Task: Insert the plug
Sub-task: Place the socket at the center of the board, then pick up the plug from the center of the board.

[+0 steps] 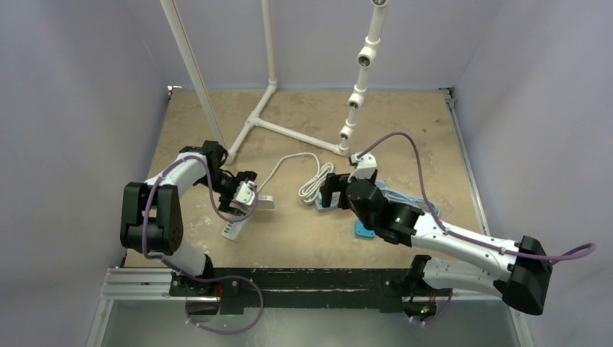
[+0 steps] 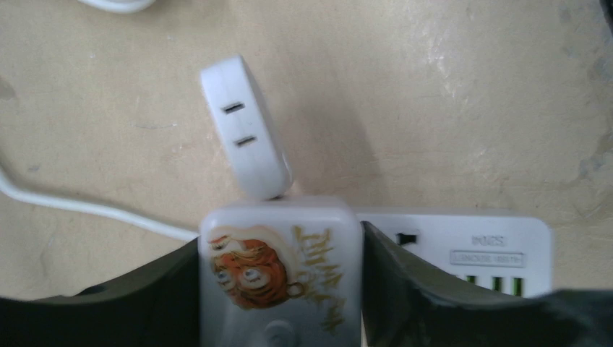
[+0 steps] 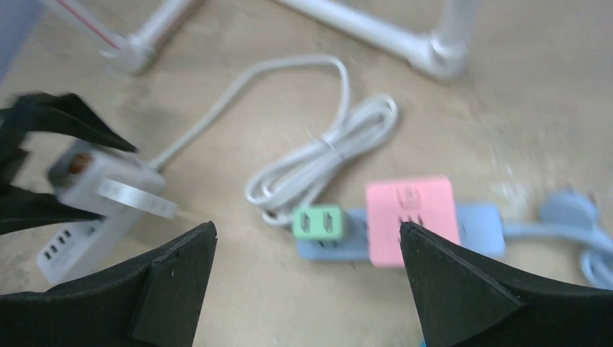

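Observation:
My left gripper is opening around a white charger block with a cartoon sticker, just above the table. Beside it lies a white power strip with small green ports; it also shows in the top view. A white oval piece with two slots lies just beyond the charger. My right gripper is open and empty, hovering over a blue power strip that carries a green adapter and a pink adapter.
A coiled white cable lies behind the blue strip, its lead running toward the white strip. A white PVC pipe frame stands at the back of the table. A blue cable trails right.

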Controlling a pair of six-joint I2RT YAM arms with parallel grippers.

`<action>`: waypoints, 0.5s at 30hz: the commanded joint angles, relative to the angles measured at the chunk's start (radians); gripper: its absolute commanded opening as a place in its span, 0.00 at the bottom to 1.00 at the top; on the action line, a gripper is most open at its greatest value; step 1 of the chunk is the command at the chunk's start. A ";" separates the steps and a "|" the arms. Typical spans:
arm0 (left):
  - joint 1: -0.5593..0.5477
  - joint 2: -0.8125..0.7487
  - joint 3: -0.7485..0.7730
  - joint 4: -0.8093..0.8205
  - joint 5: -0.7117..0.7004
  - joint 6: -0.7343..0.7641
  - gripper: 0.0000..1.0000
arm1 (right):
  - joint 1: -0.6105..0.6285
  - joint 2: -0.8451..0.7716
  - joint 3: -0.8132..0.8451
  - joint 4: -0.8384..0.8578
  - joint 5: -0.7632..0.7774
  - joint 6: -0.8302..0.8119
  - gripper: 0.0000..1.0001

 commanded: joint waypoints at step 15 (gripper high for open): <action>0.014 -0.247 0.176 -0.248 0.183 -0.109 0.99 | -0.017 0.104 -0.018 -0.822 0.026 0.831 0.99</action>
